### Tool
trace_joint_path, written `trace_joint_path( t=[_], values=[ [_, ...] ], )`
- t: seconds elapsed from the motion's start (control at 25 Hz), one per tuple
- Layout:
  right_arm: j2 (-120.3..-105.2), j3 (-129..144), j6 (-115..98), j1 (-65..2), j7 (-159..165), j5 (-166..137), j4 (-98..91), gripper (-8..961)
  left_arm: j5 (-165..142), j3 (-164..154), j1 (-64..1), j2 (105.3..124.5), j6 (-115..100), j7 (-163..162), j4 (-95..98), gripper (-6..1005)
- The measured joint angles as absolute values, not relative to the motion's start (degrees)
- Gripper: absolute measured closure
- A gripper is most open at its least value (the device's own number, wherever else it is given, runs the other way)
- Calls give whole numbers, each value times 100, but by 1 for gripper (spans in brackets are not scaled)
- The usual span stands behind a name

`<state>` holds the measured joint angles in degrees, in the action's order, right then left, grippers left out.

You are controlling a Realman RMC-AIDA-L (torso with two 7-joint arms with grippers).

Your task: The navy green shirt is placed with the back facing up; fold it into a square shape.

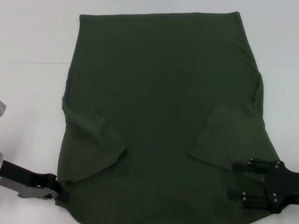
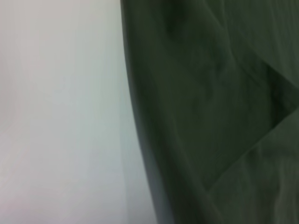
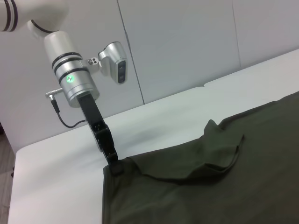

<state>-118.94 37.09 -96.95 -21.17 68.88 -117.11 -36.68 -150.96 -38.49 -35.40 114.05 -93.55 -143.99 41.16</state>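
Left gripper [image 1: 60,192] sits at the near-left corner of the navy green shirt [image 1: 163,93], low on the white table [image 1: 32,93]; its tips meet the fabric edge and appear pinched on the corner, which the right wrist view confirms, with the left gripper [image 3: 112,161] pressed down onto the corner of the cloth; left arm [image 3: 77,84] rises from it at a slant, a green light on its silver wrist section. Right gripper [image 1: 245,181] lies over the near-right part of the shirt; its two black fingers [image 1: 243,166] are spread well apart, pointing inward across the fabric, nothing between them; whether they touch the cloth, cannot tell. Shirt lies flat and spread over the middle of the table, hem edge at the far side, straight; both short sleeves are folded inward onto the body, left sleeve [image 1: 96,140] and right sleeve [image 1: 224,140] each forming a slanted flap; side edges curve outward toward the near end. Left wrist view: shirt edge [image 2: 140,140] runs against bare table surface [image 2: 60,116], one diagonal fold line visible in the fabric; own fingers not shown. Right wrist view: folded left sleeve [image 3: 215,149] puckers up slightly from the body; grey wall panels [image 3: 187,46] behind the table.
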Motion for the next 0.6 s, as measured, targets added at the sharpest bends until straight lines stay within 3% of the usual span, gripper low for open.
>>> trace_joint_path(
  t=[0.16,0.28,0.44,0.6],
  values=[
    [-11813,3603,-9858,-2109,7886,-11720,-4051,178,-15076,-3844,-3508,11415,-9334,-14397,4114,877],
    [-11582,3531,-10010,-2117,9624,-11841,-4524,178,-15069,-3825,-3503,11417,-9333,-14373,4118,962],
    [-11193,3514,-10486,-2243,11503,-12371,-5157,179,-15059,-3815,-3519,11417,-9359,-14330,4115,963],
    [-10975,3426,-10935,-2552,13428,-13386,-5905,179,-15055,-3808,-3518,11412,-9380,-14265,4110,963]
  ],
)
